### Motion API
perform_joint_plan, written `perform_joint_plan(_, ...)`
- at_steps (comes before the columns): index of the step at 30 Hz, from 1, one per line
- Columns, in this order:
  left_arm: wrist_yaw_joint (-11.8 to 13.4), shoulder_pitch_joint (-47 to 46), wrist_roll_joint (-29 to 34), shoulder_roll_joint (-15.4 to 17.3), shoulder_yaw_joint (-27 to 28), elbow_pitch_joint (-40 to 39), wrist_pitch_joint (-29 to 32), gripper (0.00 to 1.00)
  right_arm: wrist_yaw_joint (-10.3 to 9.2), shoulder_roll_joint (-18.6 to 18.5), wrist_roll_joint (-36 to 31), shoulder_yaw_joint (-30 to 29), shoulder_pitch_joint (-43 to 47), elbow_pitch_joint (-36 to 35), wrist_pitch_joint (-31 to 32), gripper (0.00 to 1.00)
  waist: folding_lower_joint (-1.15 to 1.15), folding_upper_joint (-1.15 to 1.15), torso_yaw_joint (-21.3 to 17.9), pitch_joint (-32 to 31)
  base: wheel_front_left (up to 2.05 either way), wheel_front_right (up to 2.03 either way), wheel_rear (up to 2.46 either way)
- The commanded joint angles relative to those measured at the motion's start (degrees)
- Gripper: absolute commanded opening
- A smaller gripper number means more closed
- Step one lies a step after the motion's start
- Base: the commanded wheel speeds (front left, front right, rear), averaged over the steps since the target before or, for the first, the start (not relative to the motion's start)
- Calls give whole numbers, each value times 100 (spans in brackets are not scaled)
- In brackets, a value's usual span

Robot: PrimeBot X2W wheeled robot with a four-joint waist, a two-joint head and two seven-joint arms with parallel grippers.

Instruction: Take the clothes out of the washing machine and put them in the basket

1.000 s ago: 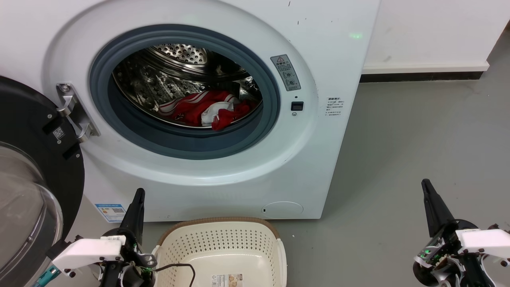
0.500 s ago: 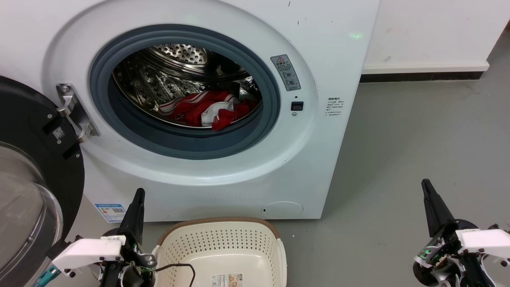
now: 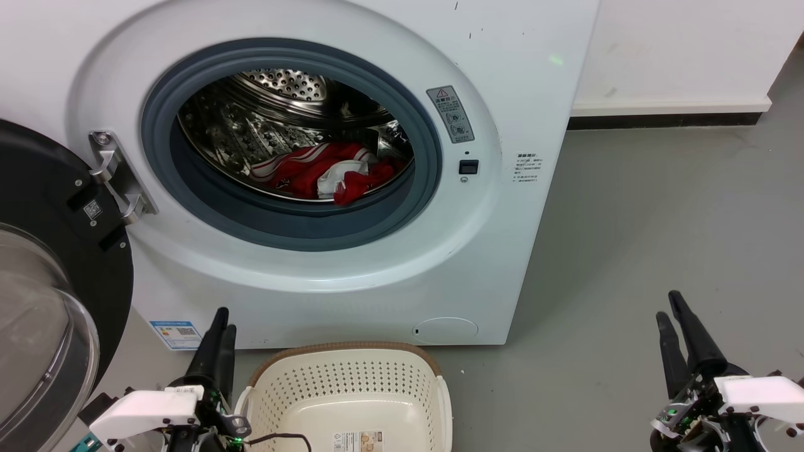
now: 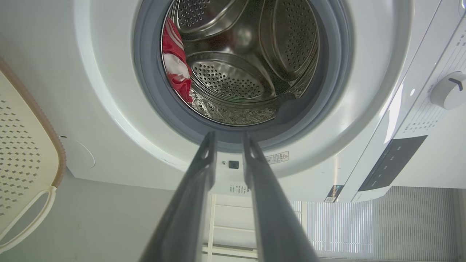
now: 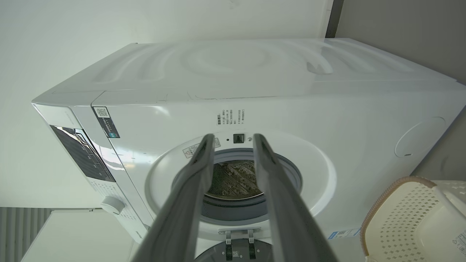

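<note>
The red sports clothes with white trim lie bunched low in the steel drum of the large white front-loading washing machine (its black-rimmed glass door swung wide). The low cream perforated plastic basket stands just before it, between the left gripper and right gripper, both with fingers slightly parted, holding nothing.

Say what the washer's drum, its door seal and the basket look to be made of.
Drum: likely stainless steel, polished; it mirrors light and is punched with small holes.
Door seal: probably rubber, matt grey, a folded ring.
Basket: moulded plastic, cream, slight sheen, perforated walls; its brown rim may be plastic too.
</note>
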Motion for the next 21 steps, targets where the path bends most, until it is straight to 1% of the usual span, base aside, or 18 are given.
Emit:
perform_joint_plan(1,0,-83,4,7,-60,-98,-59,100,0,-1,-2,24,-41,-126,-64,100,0,0,1,1,0,0,0)
perform_joint_plan(7,-1,-92,66,7,-259,-235,-242,100,0,0,-77,97,79,-339,-245,100,0,0,6,2,0,0,0)
perform_joint_plan(13,-1,-102,391,8,-360,-405,-405,100,0,1,-330,62,176,-510,-408,100,0,0,15,7,0,0,0)
perform_joint_plan(17,-1,-131,870,8,-419,-519,-508,100,0,1,-817,8,227,-639,-512,100,0,0,24,11,0,0,0)
perform_joint_plan(21,-1,-155,1340,8,-454,-640,-606,100,0,2,-1475,11,280,-795,-610,100,0,0,30,13,0,0,0)
